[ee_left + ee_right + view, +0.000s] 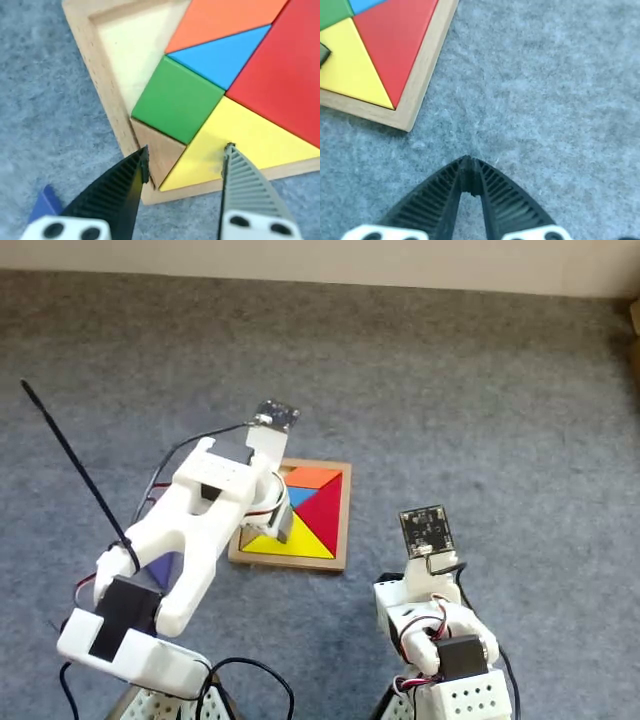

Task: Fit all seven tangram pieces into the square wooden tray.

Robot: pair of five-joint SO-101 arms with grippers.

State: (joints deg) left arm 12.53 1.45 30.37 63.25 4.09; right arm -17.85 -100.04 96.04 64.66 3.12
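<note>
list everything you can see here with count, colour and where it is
tray: 1, pale wood, on the carpet
orange piece: 1, orange, in the tray
blue triangle: 1, blue, in the tray between orange piece and green square
green square: 1, green, in the tray
red triangle: 1, red, in the tray
yellow triangle: 1, yellow, in the tray along its rim
loose piece: 1, dark blue, on the carpet outside the tray
black strip: 1, black, by the left arm
carpet: 1, grey, under everything
left gripper: 1, open, above a tray corner
right gripper: 1, shut, above bare carpet
</note>
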